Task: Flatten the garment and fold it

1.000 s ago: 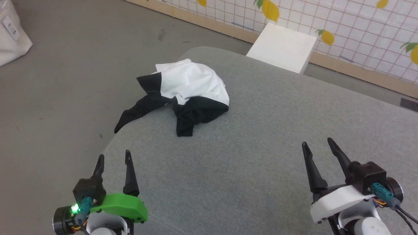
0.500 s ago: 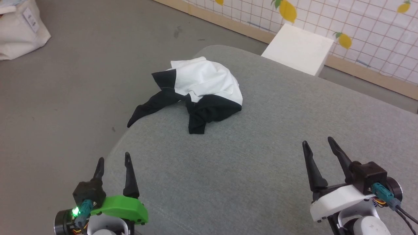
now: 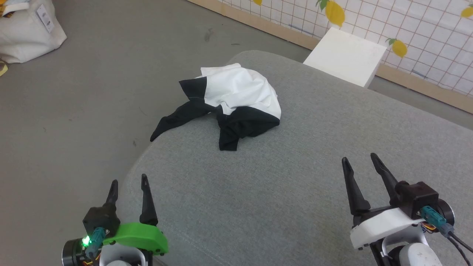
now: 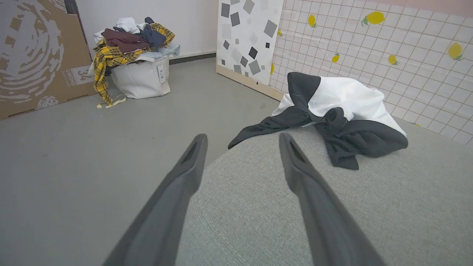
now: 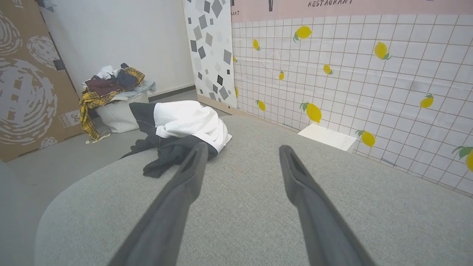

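Head view: the garment lies bunched near the padded surface's far-left edge, one black sleeve drooping over it. Flattening is not yet begun. The left gripper and right gripper hang released and empty, well apart from it. The next move likely calls for reaching in and pinching edges to spread it.

1. Big rounded grey fabric-covered worktop, plain grey floor all round it.
2. Flat white rectangular block sitting by the lemon-print white grid wall.
3. White fabric bag heaped with mixed clothes, yellow plaid hanging over the side, next to a brown printed cardboard sheet.
4. White panel with grey squares against the wall.
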`<state>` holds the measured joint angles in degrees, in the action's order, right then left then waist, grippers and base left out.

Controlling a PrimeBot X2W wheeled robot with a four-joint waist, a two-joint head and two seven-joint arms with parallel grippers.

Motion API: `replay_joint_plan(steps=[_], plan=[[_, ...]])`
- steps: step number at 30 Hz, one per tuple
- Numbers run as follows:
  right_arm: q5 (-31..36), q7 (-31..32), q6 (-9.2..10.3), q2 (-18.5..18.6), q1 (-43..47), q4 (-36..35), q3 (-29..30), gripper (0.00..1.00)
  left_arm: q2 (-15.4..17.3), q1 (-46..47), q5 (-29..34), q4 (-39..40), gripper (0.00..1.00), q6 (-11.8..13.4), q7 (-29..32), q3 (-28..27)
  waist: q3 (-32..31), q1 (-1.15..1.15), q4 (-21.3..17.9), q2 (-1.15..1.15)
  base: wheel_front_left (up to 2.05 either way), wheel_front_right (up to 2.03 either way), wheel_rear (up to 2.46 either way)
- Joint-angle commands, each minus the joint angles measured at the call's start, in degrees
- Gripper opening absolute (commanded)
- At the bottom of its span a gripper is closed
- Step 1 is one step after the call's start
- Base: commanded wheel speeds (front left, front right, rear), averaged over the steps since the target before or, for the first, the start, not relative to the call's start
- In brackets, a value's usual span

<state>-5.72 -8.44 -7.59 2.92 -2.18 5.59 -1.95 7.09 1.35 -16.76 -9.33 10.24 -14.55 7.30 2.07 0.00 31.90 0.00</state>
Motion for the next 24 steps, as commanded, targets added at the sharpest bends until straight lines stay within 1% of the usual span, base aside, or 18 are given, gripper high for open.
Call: replay_joint_plan(steps=[1,3,5,7,10,11,19,20,22,24], plan=[[-0.65,-0.41,0.1,-0.04,-0.75,0.16,0.03,1.0,0.26,0.28,-0.52,-0.13,1.0,0.49,-0.45,0.17,0.09,0.0,-0.2,0.0,0.0,0.0,0.0],[-0.74,-0.36,0.1,-0.04,-0.82,0.07,-0.07,1.0,0.18,0.54,-0.96,-0.07,1.0,0.24,-0.13,0.28,0.36,0.0,-0.52,0.0,0.0,0.0,0.0],[-0.61,-0.11,0.1,-0.04,-1.08,-0.25,-0.19,1.0,0.41,1.89,-1.44,0.17,1.0,-0.66,0.7,0.65,1.18,0.0,-1.06,0.0,0.0,0.0,0.0],[-0.02,0.32,0.1,-0.04,-1.75,-0.92,-0.12,1.0,0.74,4.69,-2.27,0.31,1.0,-2.1,1.95,0.97,2.68,0.0,-1.86,0.0,0.0,0.0,0.0],[1.05,1.23,0.1,-0.04,-3.13,-2.38,-0.09,1.0,1.65,10.58,-3.57,-0.26,1.0,-4.57,5.59,1.61,6.05,0.0,-3.86,0.0,0.0,0.0,0.0],[1.71,1.8,0.1,-0.04,-4.37,-3.47,-0.23,1.0,2.47,16.13,-5.13,-1.24,1.0,-6.32,9.08,1.44,9.19,0.0,-5.94,0.0,0.0,0.0,0.0],[2.46,1.33,0.1,-0.04,-9.3,-5.06,-1.15,1.0,8.66,35.88,-9.0,-6.72,1.0,-12.71,23.87,1.25,20.64,0.0,-15.45,0.0,0.0,0.0,0.0],[2.53,1.2,0.1,-0.04,-9.88,-5.14,-1.27,1.0,9.05,37.8,-9.97,-7.6,1.0,-13.12,25.55,0.85,21.88,0.0,-16.44,0.0,0.0,0.0,0.0],[2.48,0.79,0.1,-0.04,-11.21,-5.08,-1.44,1.0,11.35,41.62,-9.62,-9.95,1.0,-13.85,29.53,1.38,24.31,0.0,-18.53,0.0,0.0,0.0,0.0],[2.21,0.37,0.1,-0.04,-12.54,-4.87,-1.69,1.0,12.56,44.79,-10.94,-12.21,1.0,-14.11,33.29,0.71,26.67,0.0,-20.53,0.0,0.0,0.0,0.0]])
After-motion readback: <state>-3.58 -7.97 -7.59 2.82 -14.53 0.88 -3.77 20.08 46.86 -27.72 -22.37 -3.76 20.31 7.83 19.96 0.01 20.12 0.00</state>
